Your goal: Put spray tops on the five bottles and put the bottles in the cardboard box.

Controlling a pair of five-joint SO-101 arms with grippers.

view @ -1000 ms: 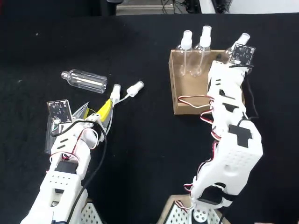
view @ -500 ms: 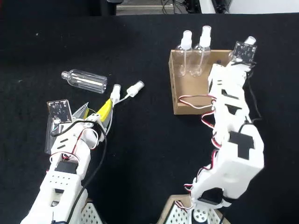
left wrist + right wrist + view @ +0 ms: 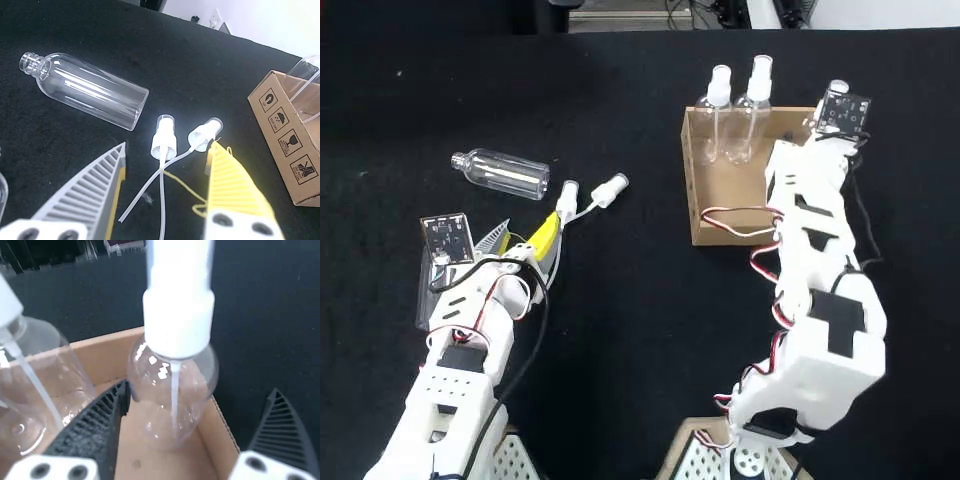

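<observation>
A clear bottle (image 3: 172,390) with a white spray top stands in the far right corner of the cardboard box (image 3: 705,200), between the black fingers of my open right gripper (image 3: 198,390). Two more topped bottles (image 3: 736,115) stand along the box's far wall. On the black table an uncapped bottle (image 3: 500,172) (image 3: 90,90) lies on its side. Two loose spray tops (image 3: 590,192) (image 3: 164,142) lie just ahead of my open left gripper (image 3: 167,147) (image 3: 530,222), which holds nothing.
My right arm (image 3: 810,200) reaches over the box's right side. A clear object (image 3: 425,300) lies partly under the left arm. The box's near half has a bare floor (image 3: 735,205). Black table stretches between the two arms.
My right wrist has shifted slightly over the box's far right corner, and the bottle there went from tilted to more upright. The left arm has not moved.
</observation>
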